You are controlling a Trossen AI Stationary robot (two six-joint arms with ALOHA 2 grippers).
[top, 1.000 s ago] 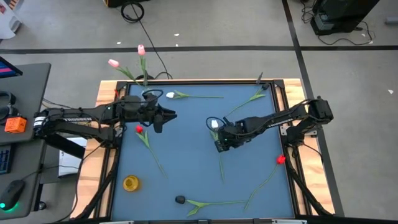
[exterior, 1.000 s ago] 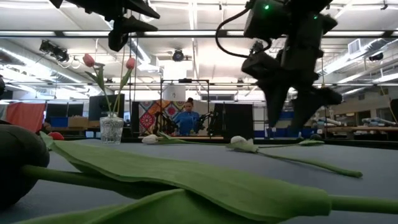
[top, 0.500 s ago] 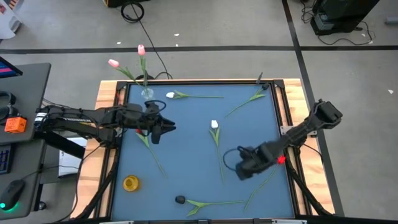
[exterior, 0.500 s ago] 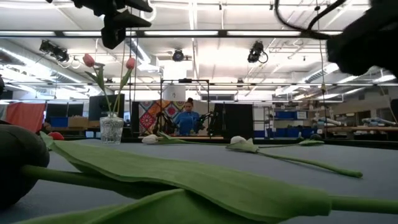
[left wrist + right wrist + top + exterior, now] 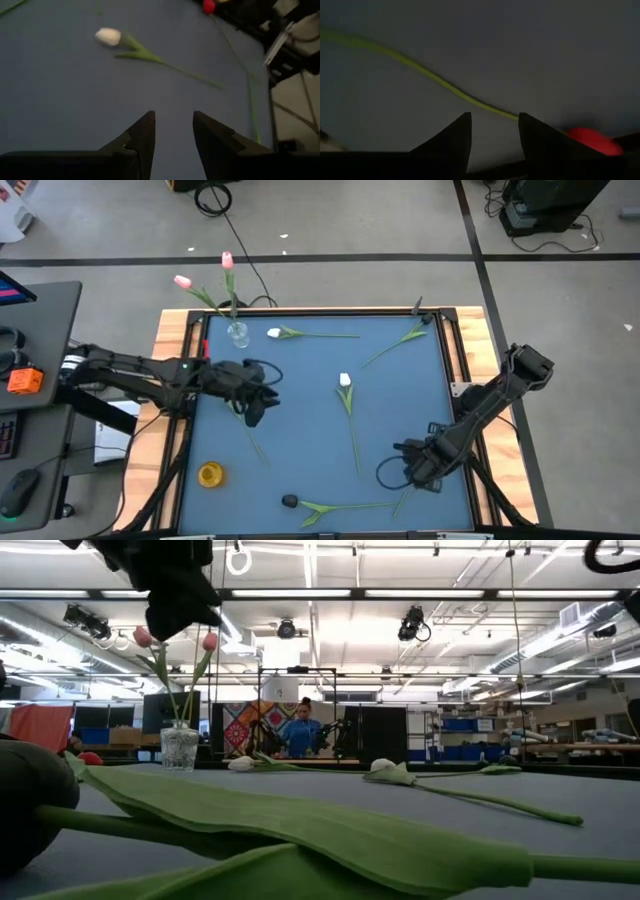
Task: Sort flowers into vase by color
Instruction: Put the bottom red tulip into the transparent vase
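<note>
My right gripper (image 5: 492, 131) is spread apart low over the red tulip's stem (image 5: 420, 70); my left gripper (image 5: 172, 131) hangs empty, parted, above the table (image 5: 400, 395).

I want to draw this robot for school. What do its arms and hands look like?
Draw two thin, dark, jointed arms. The left arm carries small white lettering, and black cables loop near both wrists. Each ends in a hand with two dark, wedge-shaped fingers: the left hand and the right hand.
</note>
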